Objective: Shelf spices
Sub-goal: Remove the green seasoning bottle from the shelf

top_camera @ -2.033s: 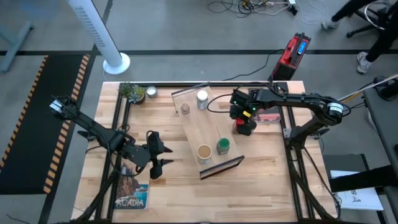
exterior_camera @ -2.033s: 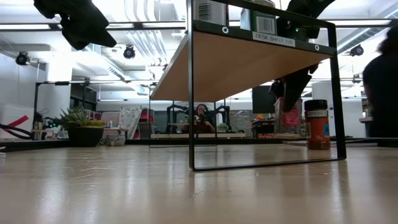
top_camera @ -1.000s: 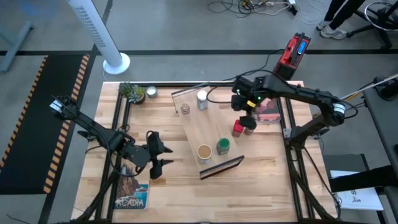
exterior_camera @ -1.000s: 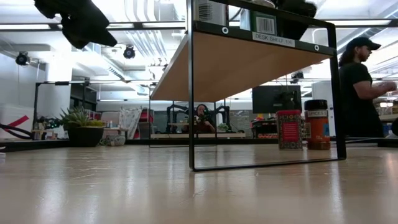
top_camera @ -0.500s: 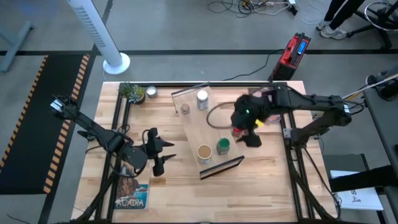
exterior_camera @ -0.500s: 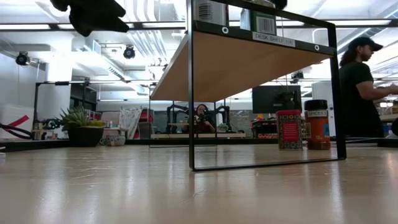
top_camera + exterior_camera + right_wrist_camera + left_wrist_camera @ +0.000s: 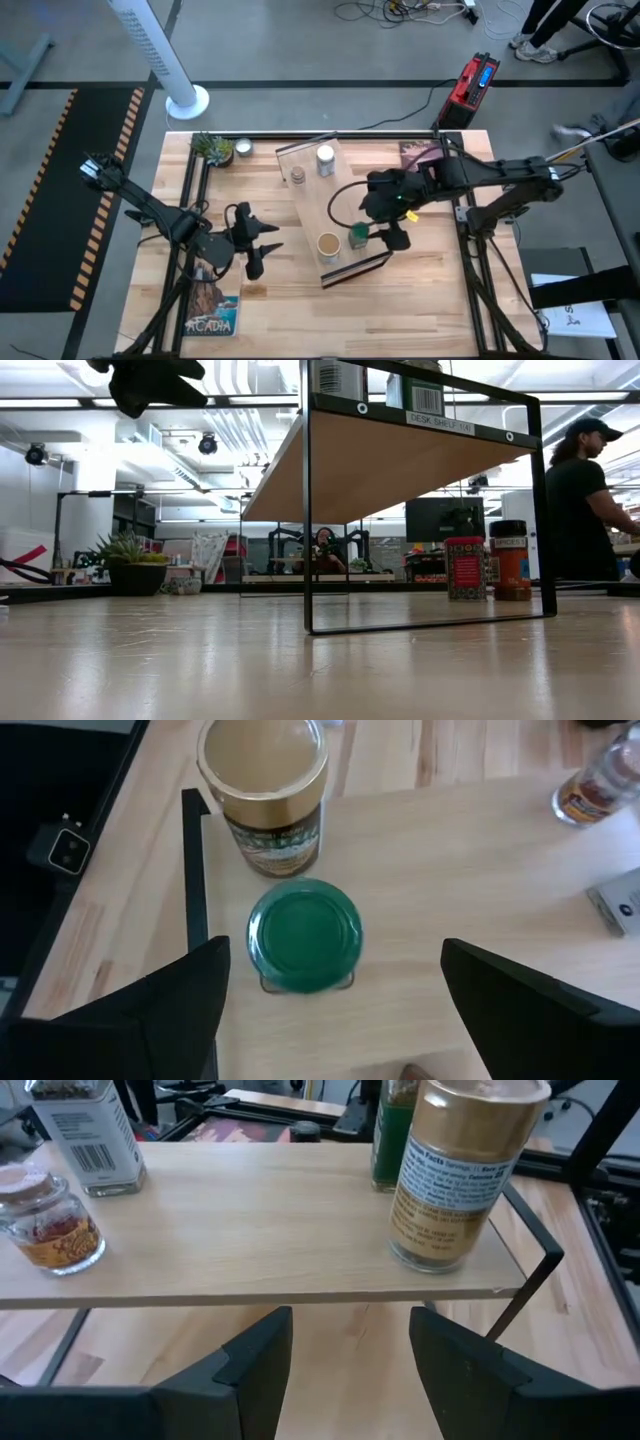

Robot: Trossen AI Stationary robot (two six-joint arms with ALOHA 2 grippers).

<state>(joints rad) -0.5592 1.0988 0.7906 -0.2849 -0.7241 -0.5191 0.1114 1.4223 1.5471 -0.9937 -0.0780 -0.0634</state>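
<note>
Unshelving stands one third complete by this reading: four spices rest on the shelf (image 7: 325, 205) and two stand on the table beneath or beside it. On the board, the white-capped jar (image 7: 325, 158) and the small brown jar (image 7: 298, 176) stand near one short end, while the wide tan-lidded jar (image 7: 328, 243) and the green-lidded jar (image 7: 359, 235) stand close together near the end with the dark strip. The low view shows the red square tin (image 7: 464, 568) and the black-lidded jar (image 7: 510, 560) upright on the table (image 7: 300, 660), just beside each other near one shelf leg; from above, the right arm hides both. The right gripper (image 7: 385, 232) hovers above the green-lidded jar, its fingers (image 7: 180, 1010) spread wide and holding nothing, as the right wrist view confirms. The left gripper (image 7: 262, 242) waits off the long side of the shelf, pointing at it, jaws parted and empty; its wrist view looks level across the board at the tan-lidded jar. The step in hand appears to be the right arm travelling to fetch the green-lidded jar. The next move calls for lowering the open gripper over the green-lidded jar and closing on it without striking the shelf frame or toppling the neighbouring container.
</note>
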